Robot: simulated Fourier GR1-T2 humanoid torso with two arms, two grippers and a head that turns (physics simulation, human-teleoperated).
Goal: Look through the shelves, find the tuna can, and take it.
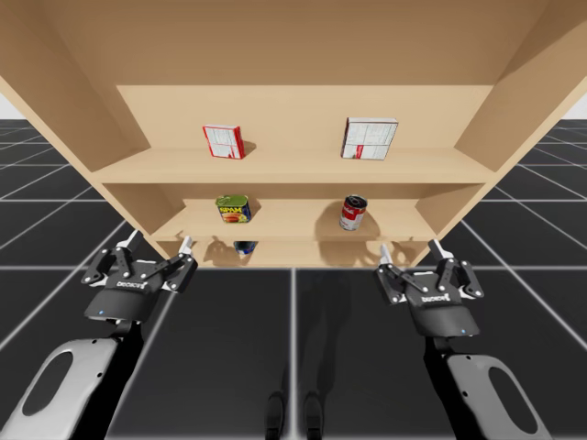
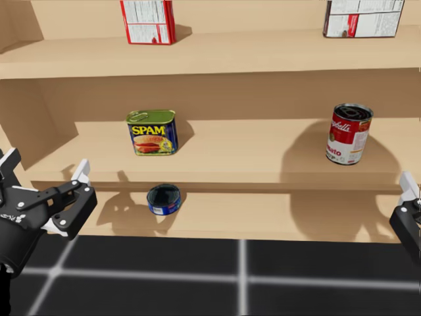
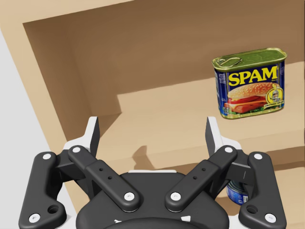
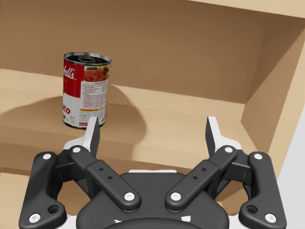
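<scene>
Tuna can (image 2: 164, 199) near splayed left gripper (image 1: 159, 243)

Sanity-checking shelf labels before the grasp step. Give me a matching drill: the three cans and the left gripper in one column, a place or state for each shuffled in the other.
1. flat blue round can
2. red and white round can
3. blue rectangular can
4. left gripper

A. middle shelf, left side
B. open, holding nothing
C. bottom shelf
D. middle shelf, right side

Pairs: 1-C, 2-D, 3-A, 4-B.
</scene>
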